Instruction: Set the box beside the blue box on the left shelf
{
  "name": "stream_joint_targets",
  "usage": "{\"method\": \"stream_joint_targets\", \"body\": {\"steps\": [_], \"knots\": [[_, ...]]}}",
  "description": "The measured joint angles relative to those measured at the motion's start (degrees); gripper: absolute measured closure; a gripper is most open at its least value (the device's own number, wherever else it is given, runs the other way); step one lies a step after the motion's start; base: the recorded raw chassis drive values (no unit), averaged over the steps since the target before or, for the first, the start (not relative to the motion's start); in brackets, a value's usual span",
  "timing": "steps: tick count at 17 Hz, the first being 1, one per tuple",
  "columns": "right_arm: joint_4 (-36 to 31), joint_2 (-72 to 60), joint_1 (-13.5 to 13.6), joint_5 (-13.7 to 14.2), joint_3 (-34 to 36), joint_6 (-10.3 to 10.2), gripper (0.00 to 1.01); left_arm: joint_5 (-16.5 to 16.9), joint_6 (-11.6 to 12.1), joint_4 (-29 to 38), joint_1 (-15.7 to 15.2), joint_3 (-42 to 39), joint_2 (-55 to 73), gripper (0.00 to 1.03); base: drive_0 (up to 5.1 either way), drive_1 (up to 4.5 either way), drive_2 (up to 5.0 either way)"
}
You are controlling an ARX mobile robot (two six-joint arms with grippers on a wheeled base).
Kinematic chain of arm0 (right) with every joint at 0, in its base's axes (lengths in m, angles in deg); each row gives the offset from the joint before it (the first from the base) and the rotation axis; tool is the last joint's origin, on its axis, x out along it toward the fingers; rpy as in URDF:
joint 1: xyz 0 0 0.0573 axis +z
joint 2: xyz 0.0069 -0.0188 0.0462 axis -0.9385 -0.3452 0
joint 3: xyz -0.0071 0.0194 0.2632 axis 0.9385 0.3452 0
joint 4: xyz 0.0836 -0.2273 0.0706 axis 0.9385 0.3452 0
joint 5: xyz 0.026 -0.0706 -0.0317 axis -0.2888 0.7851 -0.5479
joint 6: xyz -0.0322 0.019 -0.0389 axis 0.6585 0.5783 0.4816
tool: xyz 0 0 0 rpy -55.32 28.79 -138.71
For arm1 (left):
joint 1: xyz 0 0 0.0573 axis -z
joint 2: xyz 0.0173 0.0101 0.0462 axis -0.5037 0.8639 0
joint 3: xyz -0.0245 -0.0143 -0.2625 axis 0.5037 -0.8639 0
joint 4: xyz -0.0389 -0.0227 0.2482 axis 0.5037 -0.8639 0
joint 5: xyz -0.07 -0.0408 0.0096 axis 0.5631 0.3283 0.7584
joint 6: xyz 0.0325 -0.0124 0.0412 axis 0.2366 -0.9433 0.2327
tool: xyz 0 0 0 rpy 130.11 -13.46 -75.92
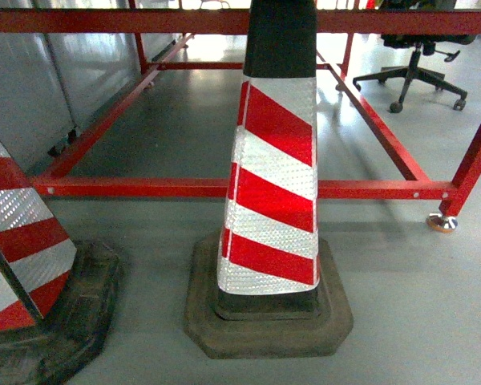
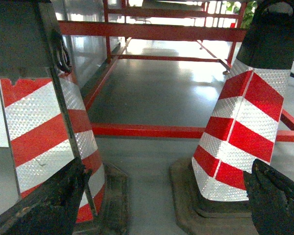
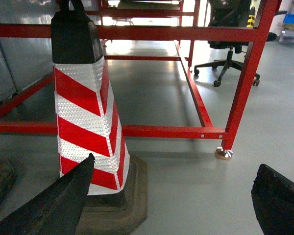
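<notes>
With no box or shelf in sight and both the left pincer (image 2: 159,205) and right pincer (image 3: 174,200) spread and empty, the robot should steer wide of the striped cone (image 1: 272,184) and the red frame (image 1: 224,188) while searching.

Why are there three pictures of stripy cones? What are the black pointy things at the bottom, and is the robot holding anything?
These come from a robot on wheels with two arms. One camera sits up on its body, and one rides on each wrist, so you see the same spot three ways.

The body camera looks down at a red-and-white cone on the grey floor, with a second cone at the left edge. Behind them is a red metal frame and an office chair.

The black pointy shapes are the fingers of the robot's grippers, seen from the wrist cameras: the left gripper and the right gripper. Both are open, with nothing between the fingers. No box or shelf shows in these pictures.
</notes>
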Motion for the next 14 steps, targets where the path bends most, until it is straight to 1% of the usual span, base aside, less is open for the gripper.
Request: {"method": "stream_joint_targets", "body": {"steps": [14], "knots": [[0.0,0.0,0.0,0.0,0.0,0.0,0.03,0.0,0.0,0.0,0.0,0.0,0.0,0.05,0.0,0.0,0.0]]}}
